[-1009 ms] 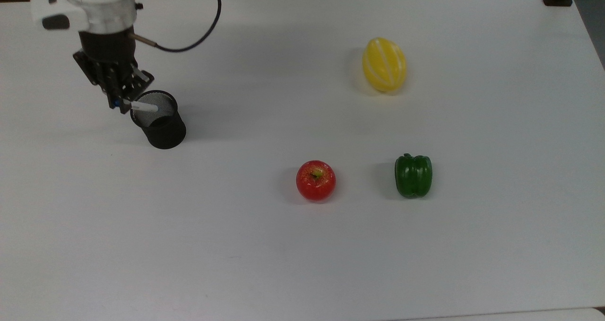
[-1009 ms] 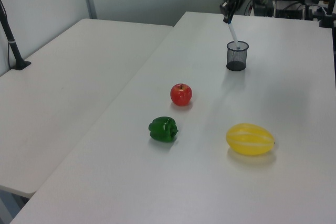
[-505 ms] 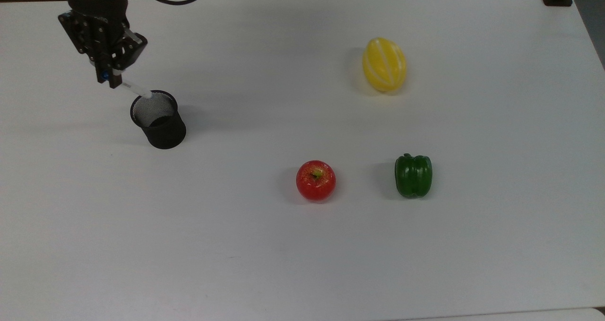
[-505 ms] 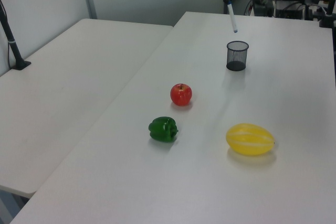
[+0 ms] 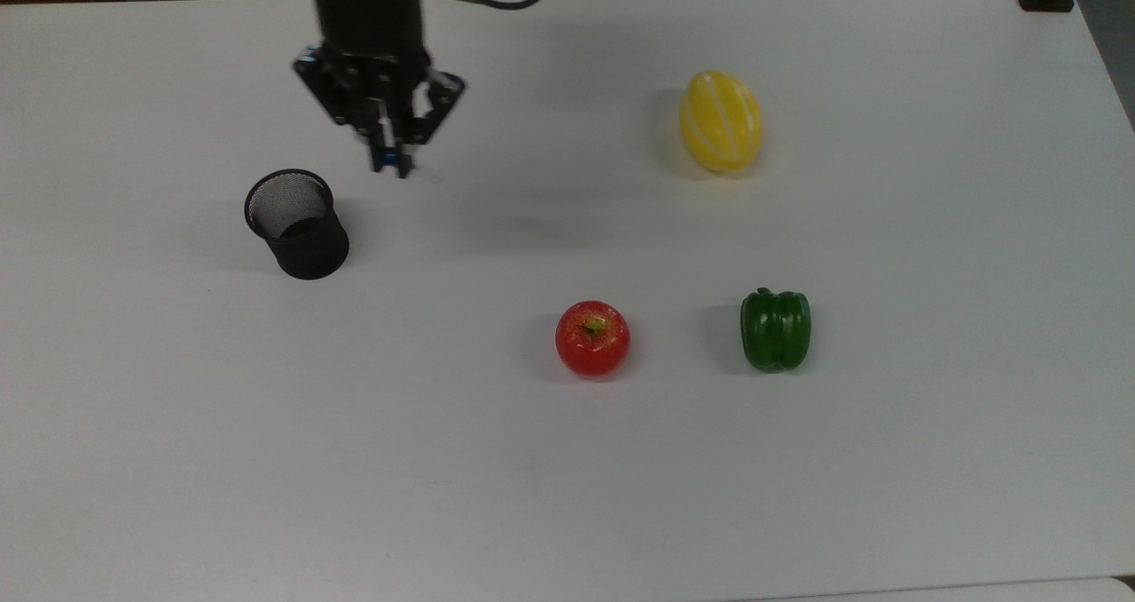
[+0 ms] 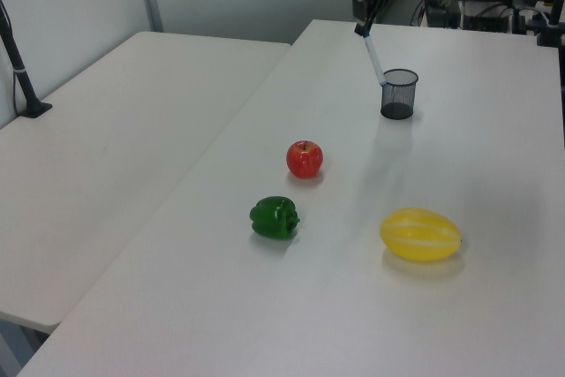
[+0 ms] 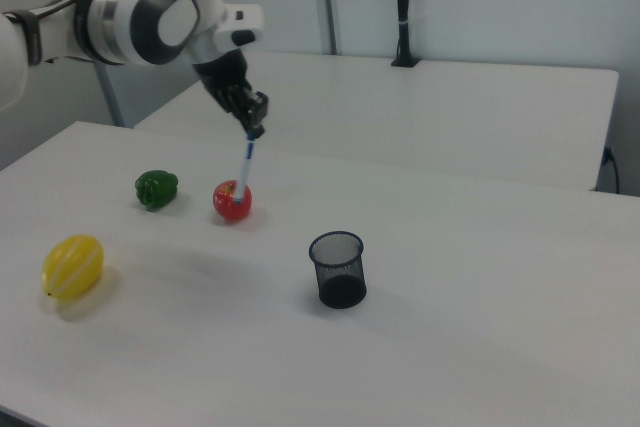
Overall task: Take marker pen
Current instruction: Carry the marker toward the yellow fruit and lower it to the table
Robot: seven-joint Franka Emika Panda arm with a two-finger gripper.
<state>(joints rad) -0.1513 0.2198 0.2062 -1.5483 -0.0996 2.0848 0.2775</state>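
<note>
above the table, your gripper: you see it (image 5: 387, 152) clear of the white table (image 5: 567, 460), with the arm coming in from the top view's upper edge.
grip: your fingers are pinched on the blue upper end of the marker pen (image 7: 245, 169).
marker pen: it hangs below your gripper, off the table, and tilted rather than plumb.
top view on the pen: you get it end-on, little more than a blue spot between the fingers.
right view on the pen: you get the full white barrel dropping from your gripper (image 7: 256, 127), its lower end overlapping the apple (image 7: 231, 203); whether it touches, you cannot tell.
left view on the pen: the marker pen (image 6: 374, 57) slants from your gripper (image 6: 361, 27) toward the mesh cup (image 6: 398, 94), its tip seen against the cup's rim.
mesh cup: in the top view it (image 5: 297, 224) stands upright, to the top view's left of your gripper and apart from it.
apple: in the top view it (image 5: 592, 338) sits well away from your gripper, toward the top view's lower right.
green pepper: it (image 5: 776, 329) lies beside the apple, farther from your gripper.
yellow melon: it (image 5: 721, 121) lies far to the top view's right of your gripper.
</note>
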